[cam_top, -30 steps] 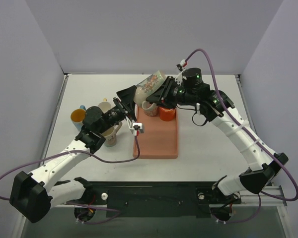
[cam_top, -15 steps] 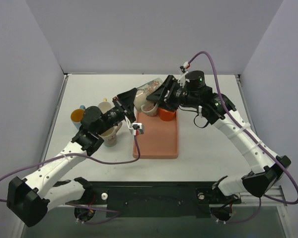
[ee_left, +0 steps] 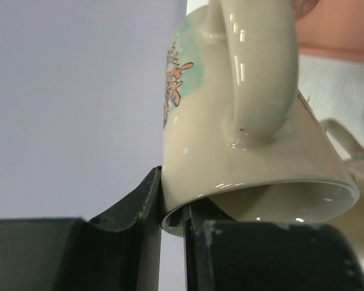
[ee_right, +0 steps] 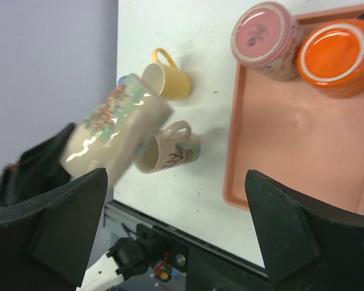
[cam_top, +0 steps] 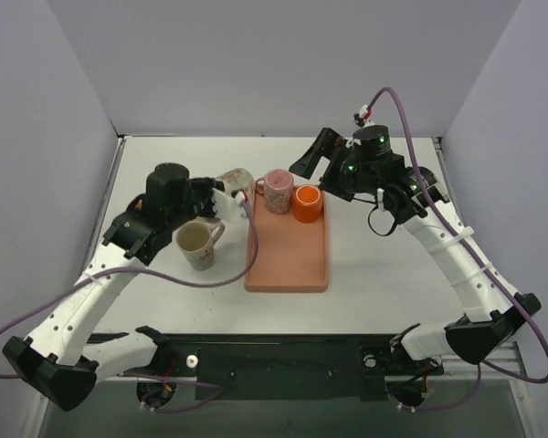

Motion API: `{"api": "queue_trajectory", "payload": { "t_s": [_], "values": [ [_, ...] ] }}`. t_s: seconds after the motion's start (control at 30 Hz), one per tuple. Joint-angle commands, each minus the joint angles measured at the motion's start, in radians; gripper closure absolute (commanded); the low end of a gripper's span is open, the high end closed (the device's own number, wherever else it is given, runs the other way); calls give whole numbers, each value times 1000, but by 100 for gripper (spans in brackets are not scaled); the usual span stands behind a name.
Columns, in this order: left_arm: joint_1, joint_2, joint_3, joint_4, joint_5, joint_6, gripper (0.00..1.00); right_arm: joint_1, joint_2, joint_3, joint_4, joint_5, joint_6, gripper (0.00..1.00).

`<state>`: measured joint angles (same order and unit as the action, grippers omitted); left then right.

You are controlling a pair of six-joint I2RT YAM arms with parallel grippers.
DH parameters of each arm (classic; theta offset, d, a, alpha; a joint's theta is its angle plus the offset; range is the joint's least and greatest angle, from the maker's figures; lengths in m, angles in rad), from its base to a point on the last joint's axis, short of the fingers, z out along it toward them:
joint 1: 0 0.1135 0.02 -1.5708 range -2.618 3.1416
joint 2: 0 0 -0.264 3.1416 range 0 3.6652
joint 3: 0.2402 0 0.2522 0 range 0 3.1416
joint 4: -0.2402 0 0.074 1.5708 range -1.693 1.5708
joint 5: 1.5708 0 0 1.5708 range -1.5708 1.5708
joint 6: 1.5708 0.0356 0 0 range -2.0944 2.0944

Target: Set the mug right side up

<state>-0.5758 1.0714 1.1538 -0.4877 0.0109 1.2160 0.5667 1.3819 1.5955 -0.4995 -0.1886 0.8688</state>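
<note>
The cream mug (cam_top: 234,179) with a floral print hangs tilted on its side in the air, left of the tray. My left gripper (cam_top: 216,194) is shut on its rim. In the left wrist view one finger sits inside the rim and the other outside, the gripper (ee_left: 173,203) below the mug (ee_left: 242,127), handle toward the camera. My right gripper (cam_top: 311,157) stands open and empty above the tray's far end. The right wrist view shows its gripper (ee_right: 176,212) spread wide, with the held mug (ee_right: 112,132) at the left.
A salmon tray (cam_top: 288,255) carries an upside-down pink mug (cam_top: 277,190) and an upside-down orange mug (cam_top: 306,203) at its far end. An upright cream mug (cam_top: 195,245) stands on the table below the left gripper. A yellow mug (ee_right: 167,82) lies behind it.
The right gripper let go of the floral mug, opened wide and drew back to the right. The left gripper closed on the mug's rim and carried it left off the tray.
</note>
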Motion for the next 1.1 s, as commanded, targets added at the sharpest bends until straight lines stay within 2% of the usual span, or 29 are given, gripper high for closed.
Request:
{"api": "queue_trajectory", "payload": {
  "t_s": [0.0,0.03,0.2,0.23,0.3,0.33,0.4,0.57,0.67,0.77,0.87,1.07],
  "values": [
    [157,87,437,-318,-150,-261,100,-10,-57,49,-86,155,-132,9],
    [218,132,499,-456,-144,-301,100,-10,-63,41,-88,158,-149,9],
    [408,283,852,-871,-98,-545,100,-10,-52,21,-88,130,-192,9],
    [485,345,885,-997,-50,-588,100,-10,-46,20,-88,126,-206,9],
    [650,419,963,-1109,54,-663,100,-10,-40,21,-88,109,-221,9],
    [724,423,934,-1108,64,-677,100,-10,-38,21,-89,101,-228,9],
    [798,407,868,-1108,107,-694,100,-10,-35,20,-88,95,-243,8],
    [915,389,583,-1109,135,-699,100,-10,-43,-3,-86,87,-260,8],
    [1019,387,511,-1108,181,-701,100,-10,-53,-25,-88,87,-260,8],
    [1079,409,434,-1106,167,-678,100,-10,-60,-45,-79,89,-255,8],
    [1084,446,371,-1051,178,-687,100,-10,-64,-71,-56,90,-243,8],
    [966,466,235,-830,95,-757,100,-10,-53,-97,-43,120,-257,8]
  ]
}}
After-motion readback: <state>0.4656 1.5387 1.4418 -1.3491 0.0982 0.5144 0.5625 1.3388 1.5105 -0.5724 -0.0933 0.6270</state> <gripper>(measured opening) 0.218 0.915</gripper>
